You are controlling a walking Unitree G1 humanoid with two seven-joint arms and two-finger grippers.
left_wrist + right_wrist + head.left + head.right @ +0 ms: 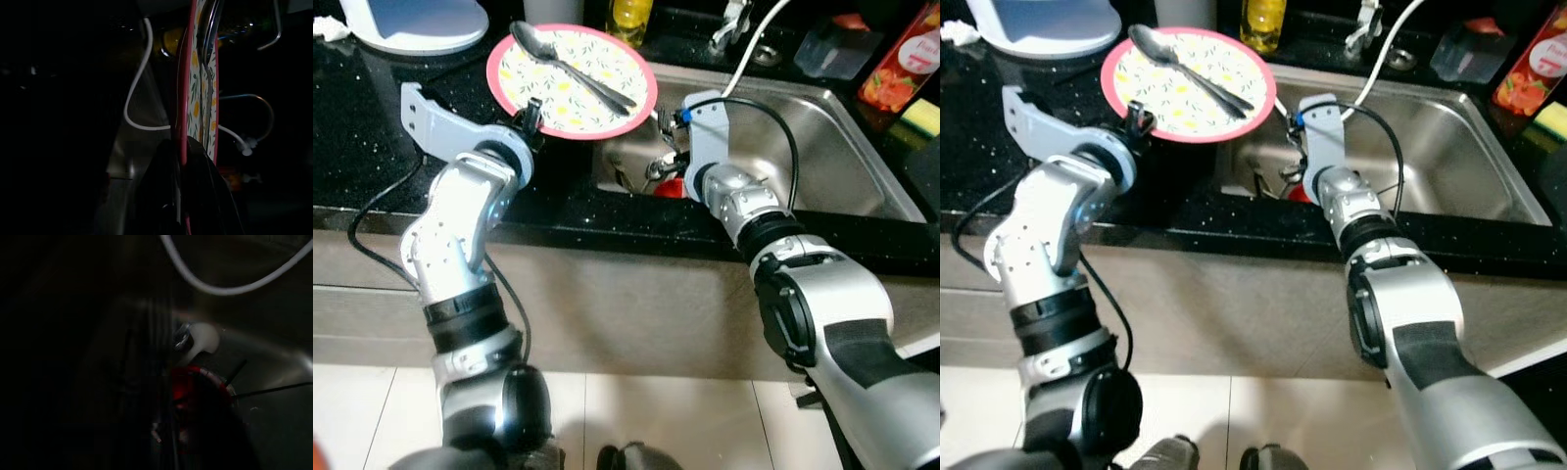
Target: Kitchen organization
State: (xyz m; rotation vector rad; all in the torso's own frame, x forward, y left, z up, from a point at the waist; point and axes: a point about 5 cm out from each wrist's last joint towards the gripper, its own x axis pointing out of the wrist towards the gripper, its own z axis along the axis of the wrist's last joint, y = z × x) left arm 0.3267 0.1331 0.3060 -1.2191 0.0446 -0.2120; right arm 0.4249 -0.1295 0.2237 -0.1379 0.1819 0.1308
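Black speckled countertop ran above pale cabinet front, tiled floor below. Steel sink sat at 2 o'clock. Left gripper clamped near rim of floral pink-edged plate at 12 o'clock; spoon lay across plate. Right gripper reached into sink near red object; finger state unclear. White hose curved over sink.

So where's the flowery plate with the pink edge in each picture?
Left eye view: the plate is held above the black counter, upper middle, with the left gripper at its near rim.
Right eye view: same spot, upper left of middle.
Left wrist view: seen edge-on, a pink-rimmed strip running up from the fingers.
Right wrist view: too dark to make it out.
Shared landmark: the spoon lying on the plate.
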